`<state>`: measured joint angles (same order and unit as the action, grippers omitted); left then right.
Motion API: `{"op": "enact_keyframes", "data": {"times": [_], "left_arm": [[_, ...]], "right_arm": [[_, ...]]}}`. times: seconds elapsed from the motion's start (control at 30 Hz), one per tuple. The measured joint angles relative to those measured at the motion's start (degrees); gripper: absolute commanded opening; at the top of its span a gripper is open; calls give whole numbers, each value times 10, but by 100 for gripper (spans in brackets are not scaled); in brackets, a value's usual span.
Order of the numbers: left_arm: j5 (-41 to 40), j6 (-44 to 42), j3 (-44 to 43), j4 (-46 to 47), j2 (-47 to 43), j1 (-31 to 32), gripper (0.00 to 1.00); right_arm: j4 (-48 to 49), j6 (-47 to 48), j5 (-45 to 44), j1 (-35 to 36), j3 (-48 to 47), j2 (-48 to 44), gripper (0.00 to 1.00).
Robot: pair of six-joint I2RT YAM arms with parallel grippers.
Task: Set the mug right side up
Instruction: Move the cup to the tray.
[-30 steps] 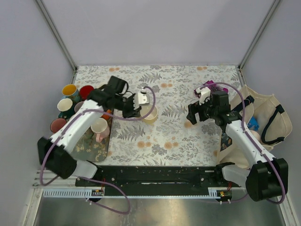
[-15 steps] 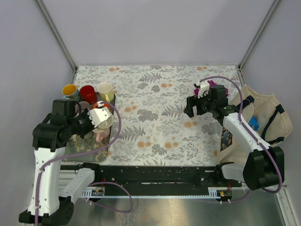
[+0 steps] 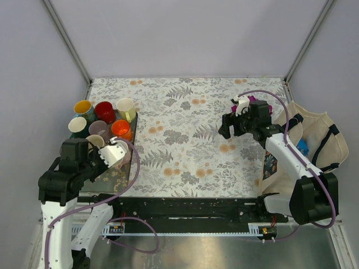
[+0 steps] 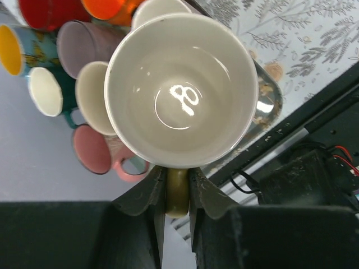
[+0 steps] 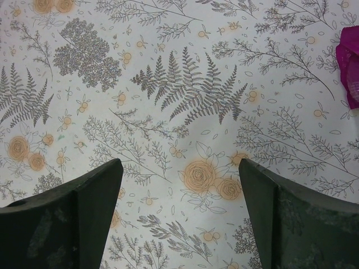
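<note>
Two robot arms work at a table covered with a grey and orange floral cloth (image 3: 185,140). The left arm is folded back over the table's near left corner. The left gripper (image 4: 177,188) has its jaws squeezed narrowly on the handle (image 4: 177,196) of a cream mug (image 4: 180,92). In the left wrist view, the mug's open mouth faces the camera and shows a glossy, bare interior. The mug is held in the air over the near end of a dark patterned tray (image 3: 115,178) at the left edge of the table.

Several other mugs stand mouth-up on the tray below it. Among them are a red mug (image 3: 104,110), an orange mug (image 3: 121,129), a yellow-lined mug (image 3: 83,106), a lilac mug (image 3: 99,128) and a pink mug (image 4: 92,157).

The right arm reaches over the right side of the table. The right gripper (image 5: 179,168) has its jaws spread wide, holding nothing, above bare cloth printed with ferns and roses. A magenta object (image 5: 350,61) lies on the cloth just beyond it. A beige tote bag (image 3: 314,134) with dark straps slumps against the table's right edge.
</note>
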<state>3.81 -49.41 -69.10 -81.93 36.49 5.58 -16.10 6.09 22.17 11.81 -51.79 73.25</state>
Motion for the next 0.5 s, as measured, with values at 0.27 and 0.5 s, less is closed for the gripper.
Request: {"op": "enact_keyframes", "data": {"times": [0.27, 0.5], "left_arm": [[3, 26, 98, 0, -12, 0, 0], [6, 51, 157, 0, -48, -1, 0]], "right_arm": [[1, 1, 0, 0, 0, 0, 94], [4, 6, 0, 0, 0, 3, 94]]}}
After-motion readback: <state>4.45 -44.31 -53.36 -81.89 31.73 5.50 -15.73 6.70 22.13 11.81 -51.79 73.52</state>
